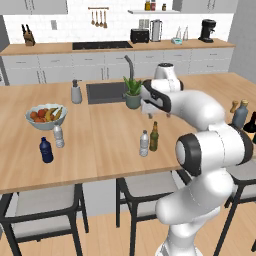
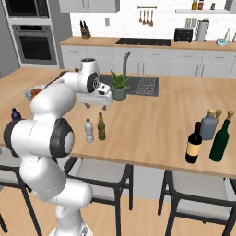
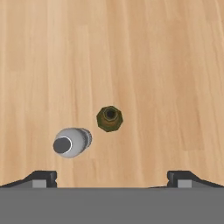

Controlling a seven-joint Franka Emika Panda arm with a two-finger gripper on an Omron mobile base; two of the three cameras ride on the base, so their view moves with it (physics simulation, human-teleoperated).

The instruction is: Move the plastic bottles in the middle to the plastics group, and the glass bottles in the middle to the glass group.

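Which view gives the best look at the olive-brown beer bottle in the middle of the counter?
The right base view: the beer bottle stands side-on and unobstructed, beside the water bottle. The left base view also shows it side-on, near the arm. The hand view shows its mouth from above.

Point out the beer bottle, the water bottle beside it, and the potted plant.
beer bottle [image 1: 154, 138]: left base view, on its olive-brown body.
water bottle [image 1: 144, 145]: left base view, on its clear body.
potted plant [image 2: 119, 93]: right base view, on its pot.

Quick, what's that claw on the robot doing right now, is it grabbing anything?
Gripper: open, holding nothing, above the water bottle and beer bottle.
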